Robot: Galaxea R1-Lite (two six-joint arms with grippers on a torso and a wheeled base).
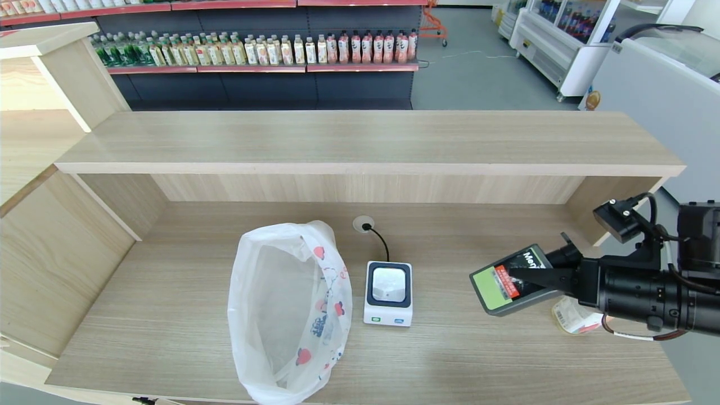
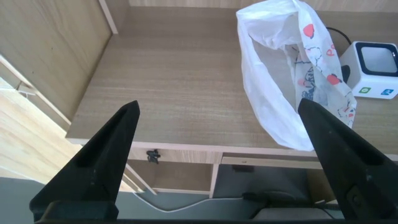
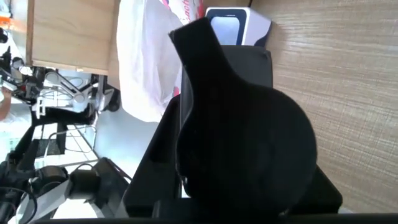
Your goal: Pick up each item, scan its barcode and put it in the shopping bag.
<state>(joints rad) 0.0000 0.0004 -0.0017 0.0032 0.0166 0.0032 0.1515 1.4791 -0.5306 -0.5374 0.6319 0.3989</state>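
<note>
My right gripper is shut on a dark flat box with a green end and a red label. It holds the box above the counter, to the right of the white barcode scanner, label side turned up toward the head camera. An open white shopping bag with red heart prints lies left of the scanner. In the right wrist view the scanner and bag lie beyond the held box. My left gripper hangs open off the counter's front edge, left of the bag, holding nothing.
A small pale bottle lies on the wooden counter under my right arm. The scanner's cable runs back to a hole in the counter. A raised shelf and side walls bound the counter at the back and sides.
</note>
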